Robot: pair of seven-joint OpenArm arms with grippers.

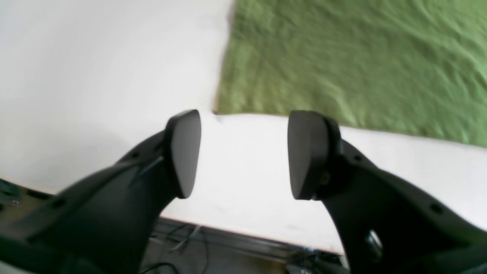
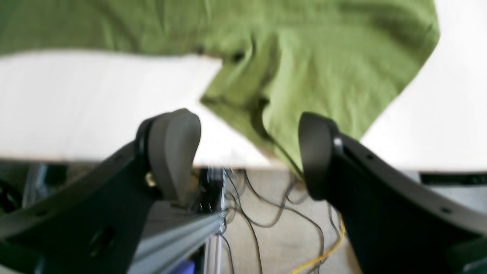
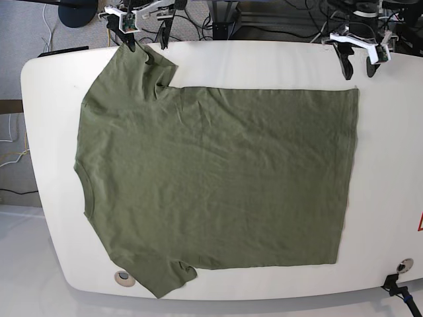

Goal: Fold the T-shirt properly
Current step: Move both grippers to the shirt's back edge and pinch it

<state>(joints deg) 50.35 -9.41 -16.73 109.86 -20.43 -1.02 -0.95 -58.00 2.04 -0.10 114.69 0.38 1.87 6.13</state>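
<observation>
The olive-green T-shirt [image 3: 211, 178] lies flat on the white table [image 3: 390, 165], collar to the left and hem to the right in the base view. My left gripper [image 3: 358, 69] is open and empty at the back right, just off the shirt's far hem corner. In the left wrist view, that gripper [image 1: 245, 125] hovers over bare table beside the shirt's corner [image 1: 342, 57]. My right gripper [image 3: 146, 46] is open and empty at the back left, by the far sleeve. In the right wrist view, that gripper [image 2: 247, 121] straddles the sleeve [image 2: 323, 57] at the table's edge.
Loose cables [image 2: 266, 213] and a metal frame rail [image 2: 182, 228] lie below the table's back edge. Two round fittings sit in the table near the front, one on the left [image 3: 122, 277] and one on the right [image 3: 404, 265].
</observation>
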